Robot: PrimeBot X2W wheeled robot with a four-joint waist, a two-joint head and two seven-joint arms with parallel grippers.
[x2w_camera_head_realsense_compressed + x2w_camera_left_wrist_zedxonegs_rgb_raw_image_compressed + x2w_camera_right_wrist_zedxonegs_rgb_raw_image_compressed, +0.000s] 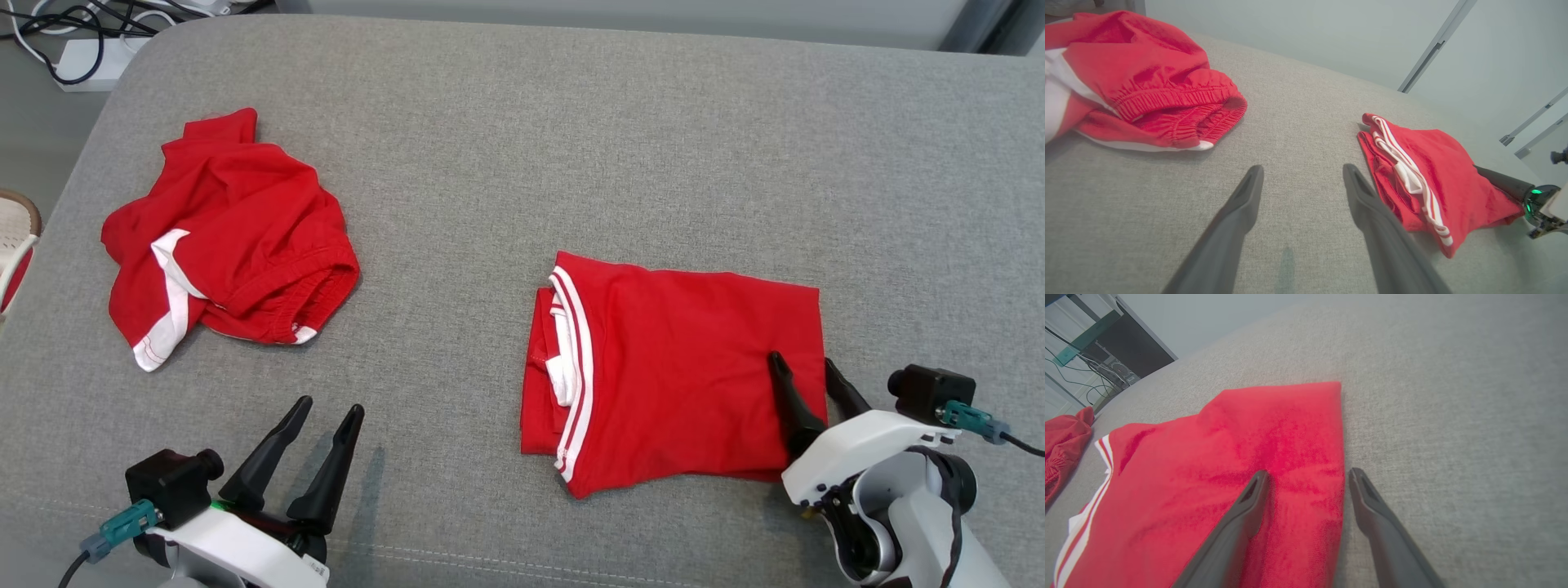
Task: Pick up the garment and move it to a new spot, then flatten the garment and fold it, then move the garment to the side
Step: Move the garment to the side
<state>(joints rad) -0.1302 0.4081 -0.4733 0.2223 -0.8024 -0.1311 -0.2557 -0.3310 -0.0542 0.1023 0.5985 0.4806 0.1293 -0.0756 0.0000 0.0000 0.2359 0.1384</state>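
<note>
Two red garments on the grey cushion (571, 122), two grippers, one step outstanding.

Item 1: folded garment (686, 367). It lies right of centre as a flat rectangle, with the white-striped hem (575, 359) toward my robot's left and a plain edge toward its right. I judge the flattening and folding done. What remains is the move to the side.

Item 2: right gripper (802, 359). The jaws stand wide apart and hold nothing. It straddles the garment's right edge close to the near corner. In the right wrist view one finger (1249, 502) sits over the red cloth and the other finger (1372, 506) over bare cushion just beside the edge. I cannot tell whether the tips press the fabric.

Item 3: left gripper (330, 404). The jaws are likewise apart and empty. It is over bare cushion, between the two garments and clear of both.

Item 4: crumpled garment (229, 237). It is heaped at the far left, well apart from the folded piece. I take it as not the one in hand.

Next move, as I read it: lower the right gripper so the outer finger slips under the edge, then close through all layers. A pinch on the top layer alone would likely peel the fold open when I drag. The left gripper may need to take the striped side so the stack travels level.
</note>
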